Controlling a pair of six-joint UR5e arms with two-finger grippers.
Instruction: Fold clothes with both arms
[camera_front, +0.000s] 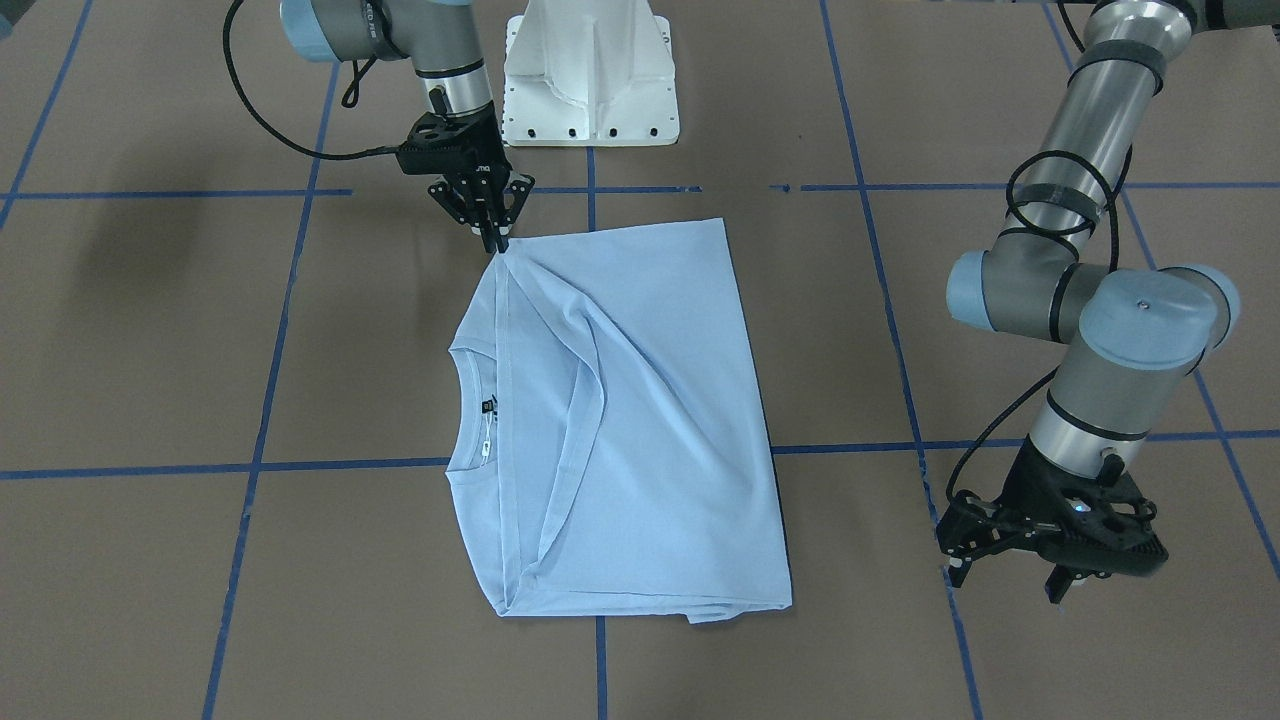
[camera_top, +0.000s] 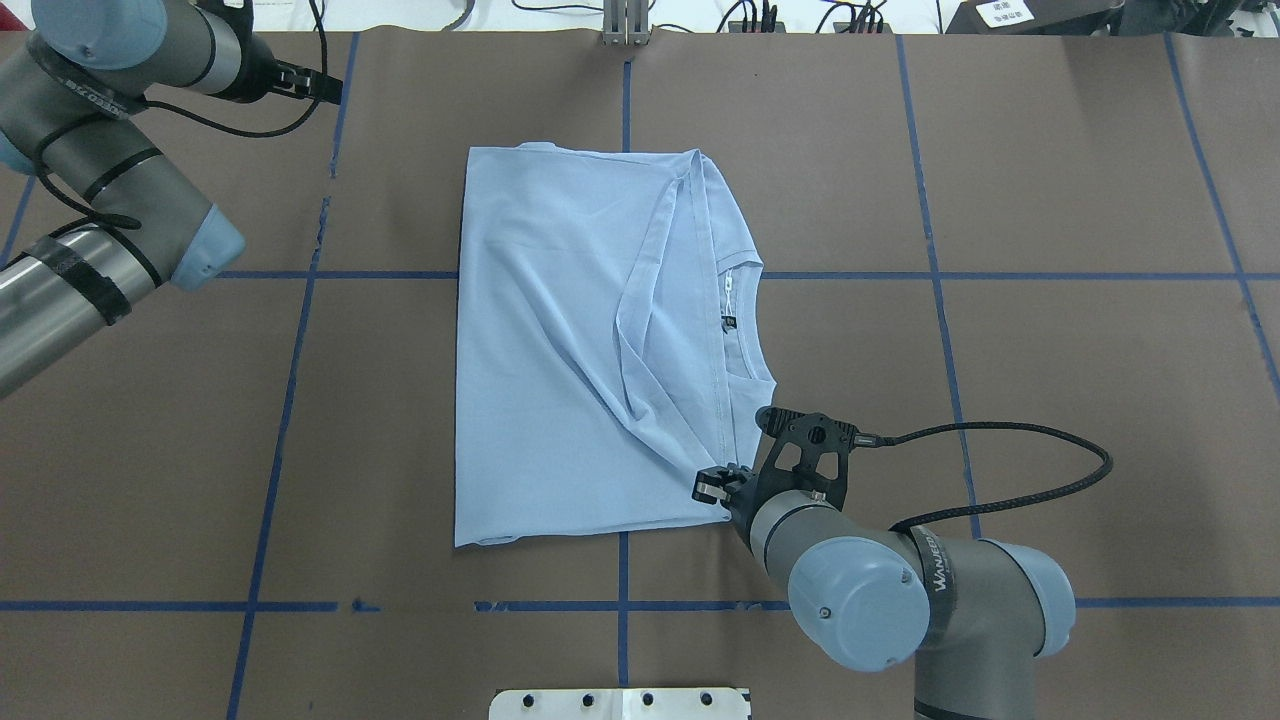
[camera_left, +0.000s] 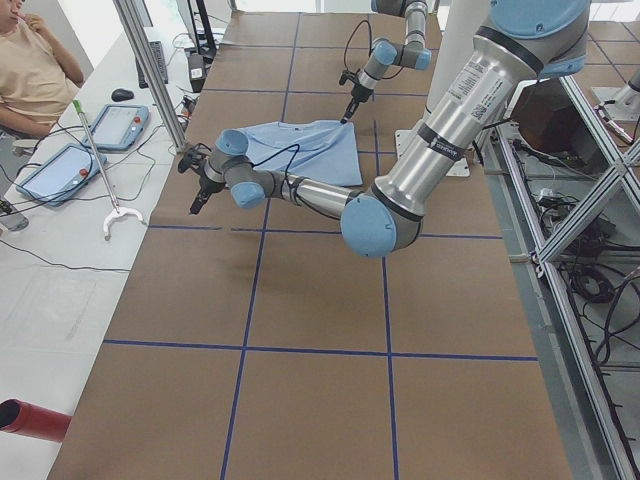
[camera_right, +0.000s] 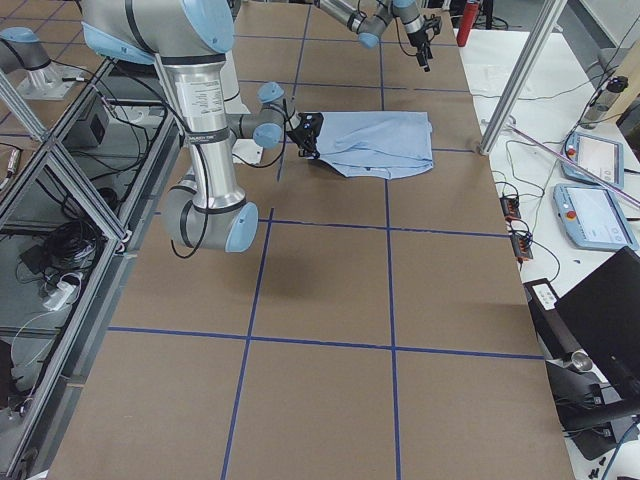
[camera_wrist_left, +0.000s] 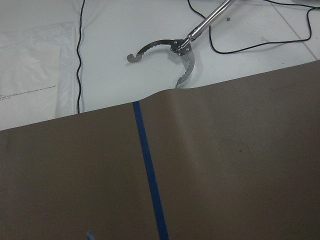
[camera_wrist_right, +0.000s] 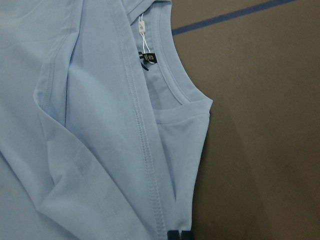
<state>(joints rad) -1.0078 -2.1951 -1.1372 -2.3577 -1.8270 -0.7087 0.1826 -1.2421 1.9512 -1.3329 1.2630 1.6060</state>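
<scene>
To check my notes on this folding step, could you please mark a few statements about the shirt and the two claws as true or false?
1. The right claw is shut on a corner of the T-shirt. True.
2. The left claw grips the T-shirt as well. False: it is open over the table, apart from the cloth.
3. The T-shirt lies spread out with both sleeves showing. False: it is folded over into a rough rectangle.
4. The dark neck label is visible inside the collar. True.
</scene>
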